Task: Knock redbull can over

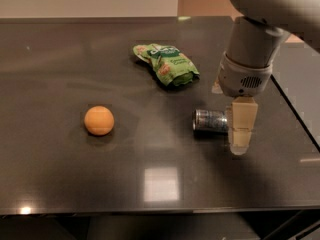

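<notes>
The redbull can (210, 121) lies on its side on the dark table (60, 54), its top end pointing left, right of centre. My gripper (241, 136) hangs down from the arm at the upper right, just to the right of the can and touching or nearly touching its right end. One pale finger (242, 129) shows in front of the can's right end. The orange ball (99, 120) sits well to the left.
A green snack bag (167, 64) lies behind the can, toward the table's middle back. The table's right edge runs close behind the arm, and the front edge is near the bottom of the view.
</notes>
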Robot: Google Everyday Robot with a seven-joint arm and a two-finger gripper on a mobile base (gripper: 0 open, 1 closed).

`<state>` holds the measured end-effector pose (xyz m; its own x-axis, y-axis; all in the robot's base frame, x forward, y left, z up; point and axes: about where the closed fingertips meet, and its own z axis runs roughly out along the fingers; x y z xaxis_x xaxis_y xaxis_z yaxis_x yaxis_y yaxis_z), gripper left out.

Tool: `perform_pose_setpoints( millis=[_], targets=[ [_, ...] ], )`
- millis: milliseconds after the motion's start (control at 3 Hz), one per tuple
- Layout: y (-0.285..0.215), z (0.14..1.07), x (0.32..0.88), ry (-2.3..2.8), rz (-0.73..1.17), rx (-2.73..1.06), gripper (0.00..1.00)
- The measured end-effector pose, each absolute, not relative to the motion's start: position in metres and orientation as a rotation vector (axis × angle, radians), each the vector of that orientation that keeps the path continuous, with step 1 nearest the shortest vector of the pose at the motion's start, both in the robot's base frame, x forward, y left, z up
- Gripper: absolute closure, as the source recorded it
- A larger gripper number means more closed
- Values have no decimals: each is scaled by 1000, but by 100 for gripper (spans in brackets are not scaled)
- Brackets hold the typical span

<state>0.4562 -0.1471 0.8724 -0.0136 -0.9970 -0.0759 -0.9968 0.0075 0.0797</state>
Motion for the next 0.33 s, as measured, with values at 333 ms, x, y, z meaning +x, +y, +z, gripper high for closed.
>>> perform_pose_setpoints(
  millis=[333],
  targets=[
    [-144,873,462,-2249,-157,2221,0]
  ],
)
